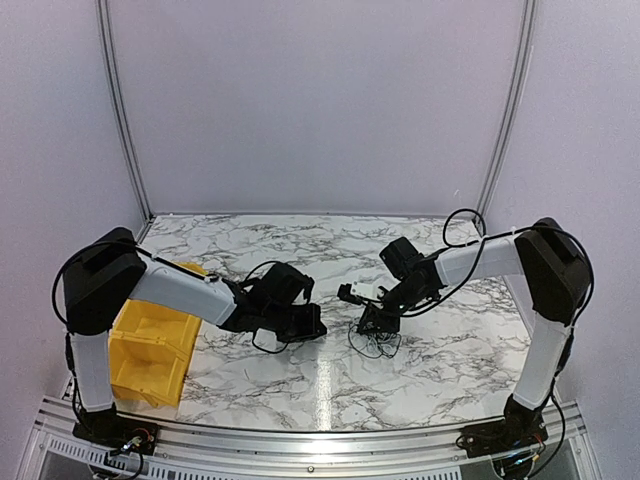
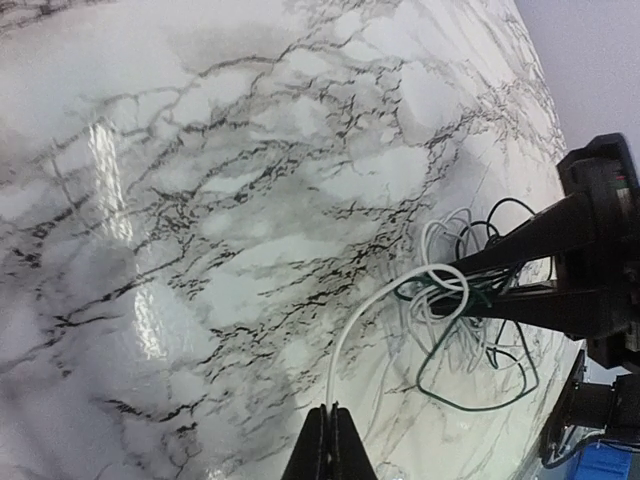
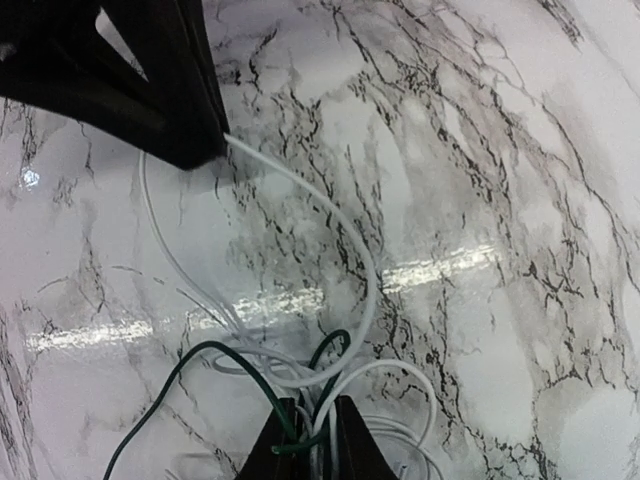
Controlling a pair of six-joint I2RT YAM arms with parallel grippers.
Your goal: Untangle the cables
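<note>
White-walled lab booth [image 1: 320, 100], marble table [image 1: 300, 240]

Noted right claw [image 3: 312, 408] nipped onto tangled white-and-green cables [image 3: 330, 348] on table [image 3: 500, 200]; traced one white strand [image 3: 371, 288] up into left claw [image 3: 208, 150].

Yellow open-topped bin [image 1: 150, 350] at eight o'clock, at the left edge of white, grey-veined marble tabletop [image 1: 330, 385], ribbed aluminium rail [image 1: 300, 445] along six o'clock, left metal upright [image 1: 122, 110] at ten o'clock, right metal upright [image 1: 506, 110] at two o'clock, plain white backdrop [image 1: 320, 100] at twelve.

Marble table [image 1: 420, 385], tangled cables [image 1: 375, 343], yellow bin [image 1: 150, 350]
</note>
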